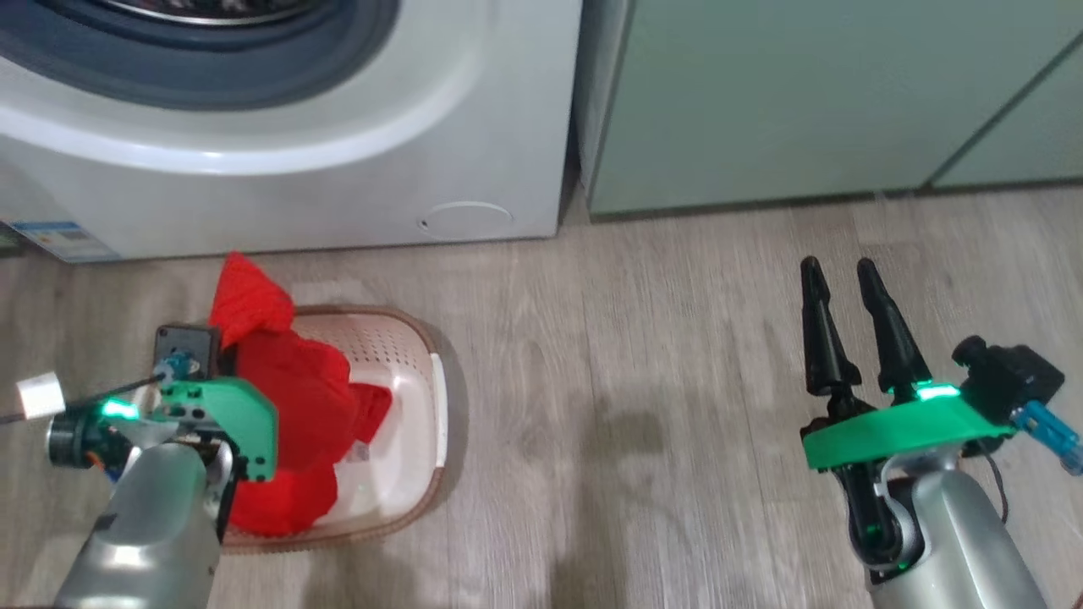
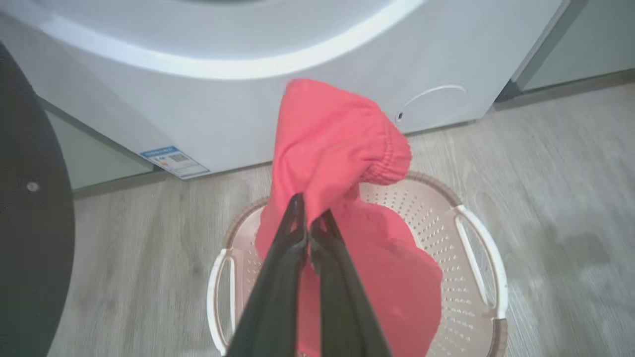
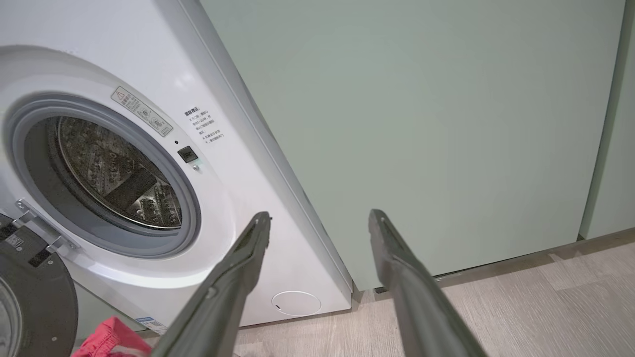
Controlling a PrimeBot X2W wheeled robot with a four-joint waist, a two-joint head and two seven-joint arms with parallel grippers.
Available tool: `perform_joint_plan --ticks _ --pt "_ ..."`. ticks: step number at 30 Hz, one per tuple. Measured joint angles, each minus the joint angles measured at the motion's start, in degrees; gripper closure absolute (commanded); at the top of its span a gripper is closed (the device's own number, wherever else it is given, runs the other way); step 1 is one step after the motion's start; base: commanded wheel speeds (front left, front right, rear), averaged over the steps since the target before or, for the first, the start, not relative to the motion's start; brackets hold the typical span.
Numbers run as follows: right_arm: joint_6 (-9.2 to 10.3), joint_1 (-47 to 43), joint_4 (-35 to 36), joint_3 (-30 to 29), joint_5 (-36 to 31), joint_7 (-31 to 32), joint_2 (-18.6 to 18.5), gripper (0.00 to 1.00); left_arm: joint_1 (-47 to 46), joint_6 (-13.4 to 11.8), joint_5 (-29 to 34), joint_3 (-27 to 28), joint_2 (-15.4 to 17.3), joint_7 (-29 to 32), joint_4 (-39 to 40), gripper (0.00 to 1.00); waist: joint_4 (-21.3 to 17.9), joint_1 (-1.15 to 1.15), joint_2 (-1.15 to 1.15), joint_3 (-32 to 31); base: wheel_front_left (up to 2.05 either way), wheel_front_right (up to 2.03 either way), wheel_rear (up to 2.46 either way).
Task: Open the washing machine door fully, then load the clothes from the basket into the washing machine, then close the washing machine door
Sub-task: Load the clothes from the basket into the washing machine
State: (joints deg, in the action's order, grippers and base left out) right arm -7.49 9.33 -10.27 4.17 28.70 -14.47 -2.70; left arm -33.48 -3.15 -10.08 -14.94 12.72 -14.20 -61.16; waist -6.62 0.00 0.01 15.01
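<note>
1. The washing machine door [image 2: 30, 208] stands swung open at the far left, its black rim beside the machine's front.
2. The left tool [image 2: 307, 230] is pinched tight on the red garment [image 2: 337, 144], held up above the basket [image 2: 446, 233] on the floor, with the cloth's lower part hanging into the basket.
3. The washing machine [image 1: 338, 169] stands just behind the basket, its drum [image 3: 114, 168] uncovered.
4. The right tool [image 1: 838, 266] hovers over the floor, fingers spread wide, holding nothing, near the pale green cabinets [image 1: 761, 101].

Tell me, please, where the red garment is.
The red garment hangs from the left gripper over the basket, lower left in the head view.
</note>
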Motion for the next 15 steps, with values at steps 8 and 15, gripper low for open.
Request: perform_joint_plan --ticks 8,15 --pt "0.00 -2.70 -0.10 -0.85 -0.57 0.00 0.00 0.00 7.97 0.03 0.00 2.25 -0.11 0.00 14.75 1.00 2.14 0.00 0.00 -5.68 0.00 0.00 0.00" --pt "0.00 -5.17 -0.09 -2.02 -1.71 0.00 0.01 0.00 13.80 2.47 0.49 3.80 -1.24 0.00 26.13 1.00 3.58 0.00 0.00 -10.04 0.00 0.00 0.00"
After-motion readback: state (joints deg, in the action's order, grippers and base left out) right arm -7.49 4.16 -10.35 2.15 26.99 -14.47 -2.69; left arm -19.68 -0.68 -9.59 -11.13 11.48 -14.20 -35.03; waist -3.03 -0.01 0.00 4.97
